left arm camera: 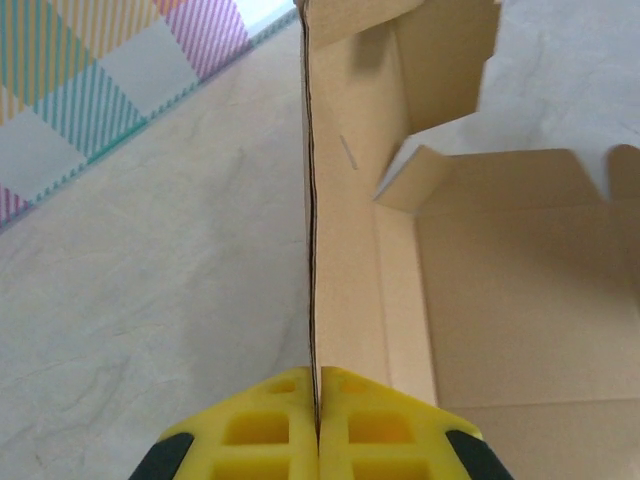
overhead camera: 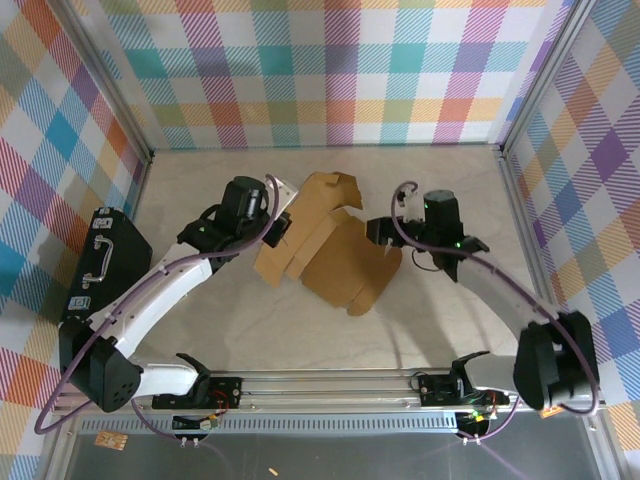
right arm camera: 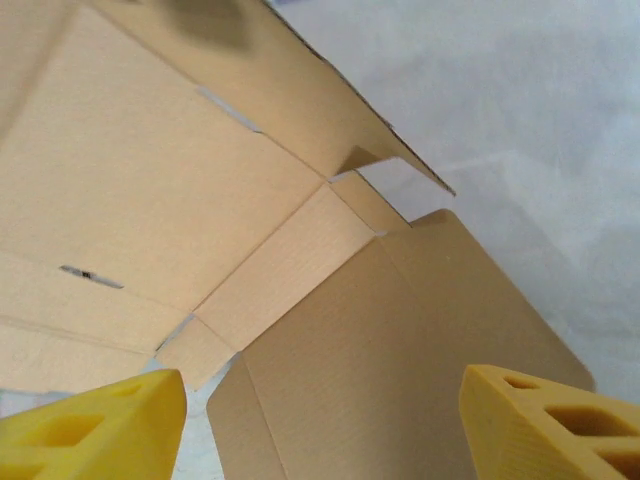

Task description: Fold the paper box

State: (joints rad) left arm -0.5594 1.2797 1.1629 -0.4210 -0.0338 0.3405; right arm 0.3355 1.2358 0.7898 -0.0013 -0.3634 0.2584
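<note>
Left wrist view: left pincer [left arm camera: 317,400] clamps the paper box [left arm camera: 350,250] edge-on.

My fingers [left arm camera: 285,400] are yellow, the paper box [overhead camera: 340,260] plain brown, the table [overhead camera: 300,340] pale, perhaps faintly marbled, the walls [overhead camera: 330,70] pastel plaid, the case [overhead camera: 110,250] black.

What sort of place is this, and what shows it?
Likely a robot lab test cell: two arms bolted to a metal rail, plaid backdrop walls, and a paper box on the table.
</note>
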